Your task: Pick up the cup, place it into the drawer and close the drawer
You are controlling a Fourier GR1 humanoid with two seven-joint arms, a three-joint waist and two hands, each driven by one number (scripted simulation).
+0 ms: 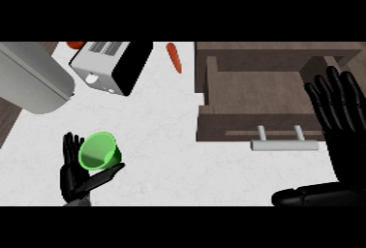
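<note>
Left hand point(79, 181) round green cup point(99, 150), drawer point(243, 123) open

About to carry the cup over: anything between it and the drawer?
Nothing visible. From the cup by the left hand, bare counter runs to the open drawer; toaster and carrot lie further back.

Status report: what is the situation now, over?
Left robot hand open around green cup. Right robot hand open, over right side of drawer. Drawer open; nothing blocks the way.

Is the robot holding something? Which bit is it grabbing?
Not yet. The left hand is about to hold the round green cup by its outer wall, fingers on one side and thumb under the other. The open right hand holds nothing.
</note>
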